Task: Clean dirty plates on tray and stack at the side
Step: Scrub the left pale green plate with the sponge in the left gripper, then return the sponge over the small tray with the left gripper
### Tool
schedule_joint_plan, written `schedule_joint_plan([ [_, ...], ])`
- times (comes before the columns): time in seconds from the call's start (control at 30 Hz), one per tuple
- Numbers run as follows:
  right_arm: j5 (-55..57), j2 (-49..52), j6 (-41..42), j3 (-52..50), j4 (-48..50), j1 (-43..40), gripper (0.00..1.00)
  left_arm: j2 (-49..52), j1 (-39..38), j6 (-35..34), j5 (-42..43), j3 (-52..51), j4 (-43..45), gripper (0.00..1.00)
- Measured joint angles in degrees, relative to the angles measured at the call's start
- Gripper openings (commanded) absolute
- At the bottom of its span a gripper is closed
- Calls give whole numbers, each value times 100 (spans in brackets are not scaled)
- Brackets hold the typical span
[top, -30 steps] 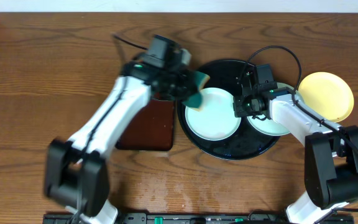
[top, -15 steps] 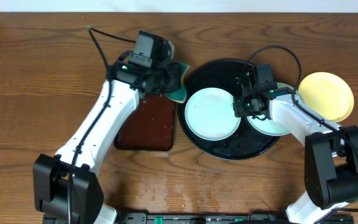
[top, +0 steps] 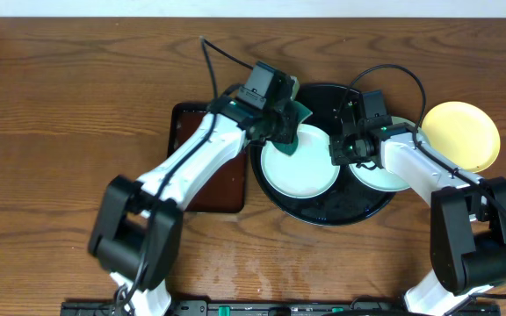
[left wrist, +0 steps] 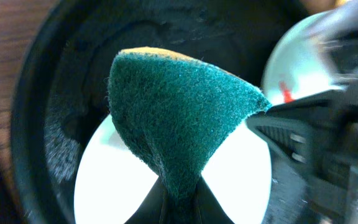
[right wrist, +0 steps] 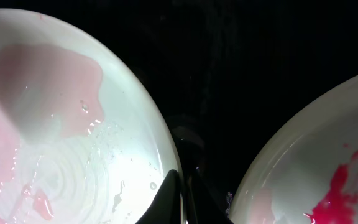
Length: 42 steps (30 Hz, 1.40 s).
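Observation:
The black tray (top: 275, 189) holds two mint-white plates. My left gripper (top: 281, 125) is shut on a green sponge (top: 299, 112) and holds it at the far edge of the left plate (top: 301, 167). In the left wrist view the sponge (left wrist: 179, 106) hangs over that plate (left wrist: 104, 186) from the gripper (left wrist: 179, 193). My right gripper (top: 339, 151) is shut on that plate's right rim; the right wrist view shows its fingers (right wrist: 182, 190) pinching the wet, pink-tinged plate (right wrist: 61, 143). The second plate (right wrist: 316, 174) has a red smear. The pale yellow plate (top: 461, 134) lies on the table to the right.
A dark-brown rectangular tray (top: 213, 171) lies just left of the black tray, under my left arm. The right arm lies across the second mint plate (top: 378, 175). The wooden table (top: 60, 132) extends to the left and front.
My left gripper swung left off the black tray with the sponge, then came back right over the left plate's far edge. The right gripper has stayed on the plate rim.

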Motion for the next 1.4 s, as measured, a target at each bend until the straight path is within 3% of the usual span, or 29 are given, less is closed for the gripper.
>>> schedule_joint_plan([
  [0.37,-2,0,0,0,0,0,4,822,2,219,-4,-46,533,8],
  [0.8,-44,0,0,0,2,0,4,763,2,461,-2,-46,-168,8],
  [0.97,-44,0,0,0,0,0,5,236,2,463,-22,-92,-341,8],
  [1.17,-46,0,-22,0,0,0,15,-1121,63,435,-308,-98,-1110,8],
  [1.3,-55,0,-28,-2,-26,0,30,-1482,258,282,-940,-96,-1963,8],
  [1.4,-63,0,-33,-2,-116,0,29,-1453,490,219,-1270,-101,-2544,8],
])
